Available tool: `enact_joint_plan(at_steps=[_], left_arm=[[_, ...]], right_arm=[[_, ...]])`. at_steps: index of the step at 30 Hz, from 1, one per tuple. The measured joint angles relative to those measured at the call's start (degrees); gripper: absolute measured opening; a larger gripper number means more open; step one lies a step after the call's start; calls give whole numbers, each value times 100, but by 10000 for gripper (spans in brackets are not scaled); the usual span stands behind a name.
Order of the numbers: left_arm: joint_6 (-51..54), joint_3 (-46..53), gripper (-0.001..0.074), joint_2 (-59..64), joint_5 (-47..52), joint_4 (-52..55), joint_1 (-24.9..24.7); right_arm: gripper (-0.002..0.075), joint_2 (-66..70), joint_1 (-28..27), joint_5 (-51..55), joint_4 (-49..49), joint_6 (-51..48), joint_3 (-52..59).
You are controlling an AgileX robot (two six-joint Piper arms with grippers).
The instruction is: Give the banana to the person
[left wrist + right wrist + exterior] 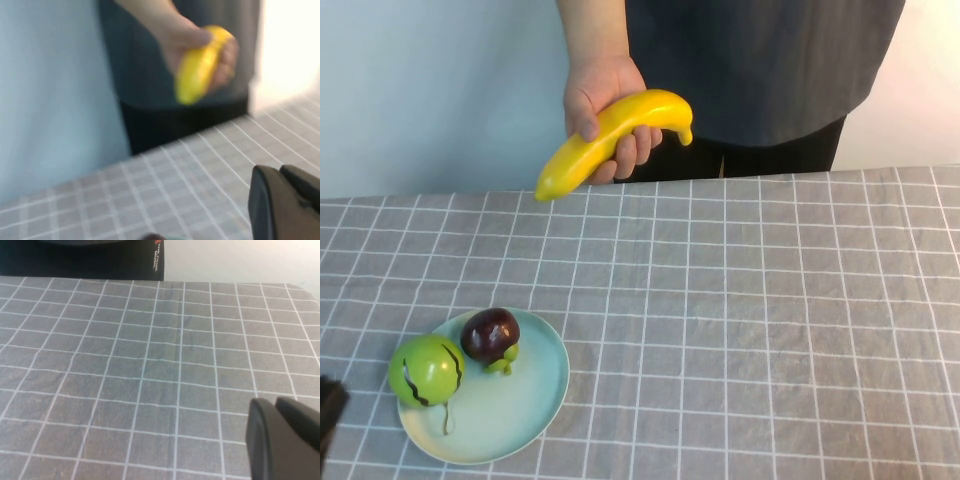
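1. Left gripper (287, 202): a dark body at the edge of its wrist view, and only a dark sliver at the 8 o'clock corner of the high view. It carries nothing; its jaws stand together.
2. Right gripper (285, 440): a dark body low over bare checked cloth in its wrist view, out of the high view altogether. It carries nothing; the jaws are closed.
3. Banana (612, 140): bright yellow, long and curved, at 12 o'clock in the high view, above the far table edge and off the cloth. It sits in the person's hand (605, 110), fingers wrapped round its middle, the stem end toward 2 o'clock and the blunt tip toward 8 o'clock.
4. Person (760, 60): dark top, standing behind the table's far edge.
5. Handling, judged: glossy, plastic-looking skin, probably light, stiff and somewhat slippery; not fragile. Best hold is across the thick middle, where the curve is least.
6. Task status, judged: the handover looks complete.
7. Plate (545, 385): pale blue, at 7 o'clock, holding a green fruit (425, 370) and a dark purple fruit (490, 335), close beside each other.
8. Tablecloth (770, 320): grey with white grid.
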Motion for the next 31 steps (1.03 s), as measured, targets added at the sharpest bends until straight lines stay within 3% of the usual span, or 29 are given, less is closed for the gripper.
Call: enact_joint_plan(at_steps=[5,9,16,31], left_arm=[[389,909,-3,-459,-748,-844,1291],[312,1106,-4,-471,-668,-1064,1765],[230,1106,-3,-484,804,-1075,1871],[205,1096,-4,-484,862,-1075,1881]], right_arm=[[-8,0,0,9,0,0,0],[-8,0,0,9,0,0,0],[-8,0,0,9,0,0,0],[-8,0,0,9,0,0,0]])
